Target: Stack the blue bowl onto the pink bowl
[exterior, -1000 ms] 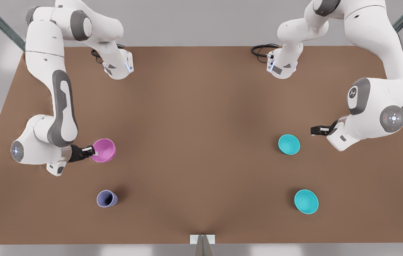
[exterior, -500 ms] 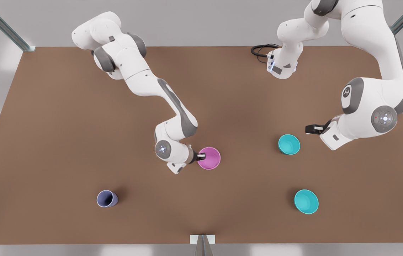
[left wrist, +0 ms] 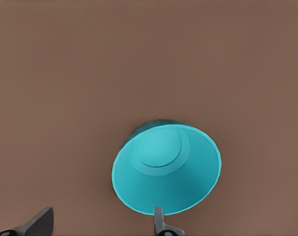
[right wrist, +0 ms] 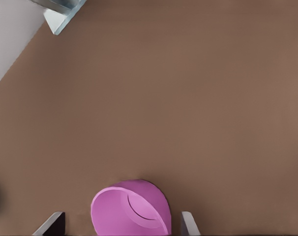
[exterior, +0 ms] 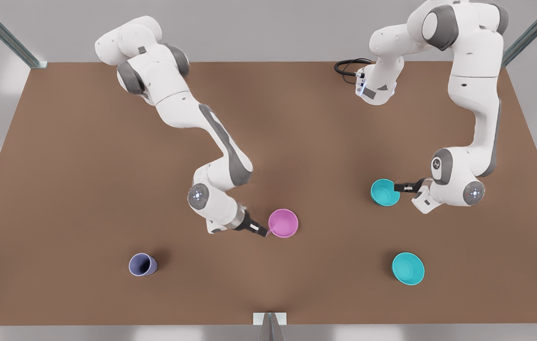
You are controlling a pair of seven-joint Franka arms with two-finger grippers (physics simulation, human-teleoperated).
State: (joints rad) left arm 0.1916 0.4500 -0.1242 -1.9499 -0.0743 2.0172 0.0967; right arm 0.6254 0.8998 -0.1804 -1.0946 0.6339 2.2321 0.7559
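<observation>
The blue bowl (exterior: pixel 385 192) stood upright on the table (exterior: pixel 83 166) toward the front view's right, well apart from the pink bowl (exterior: pixel 283 223), which sat upright near the middle. Nothing was stacked, so the lift, the carry and the nesting were all left to do.

The blue bowl was a small, round, teal-cyan piece with fairly deep sides and a flat circular floor, plain and smooth; in the left wrist view (left wrist: pixel 166 168) its mouth faced the camera. The pink bowl was of like size and shape, magenta, with smooth sides.

The left gripper (exterior: pixel 400 186) reached the blue bowl's rim from the front view's right. Its fingers were spread: one fingertip (left wrist: pixel 159 216) met the rim, while the other stood well clear of the bowl, so the rim was not between them and nothing was clamped. By my judgement it was lining up a rim grasp.

The right gripper (exterior: pixel 262 231) lay just beside the pink bowl, at its rim on the front view's left. In the right wrist view its fingers (right wrist: pixel 188 223) stood apart on either side of the bowl (right wrist: pixel 131 209), which looked released.

Farther off stood a second, shallower teal bowl (exterior: pixel 408 268) and a lavender cup (exterior: pixel 142 264), both untouched.
</observation>
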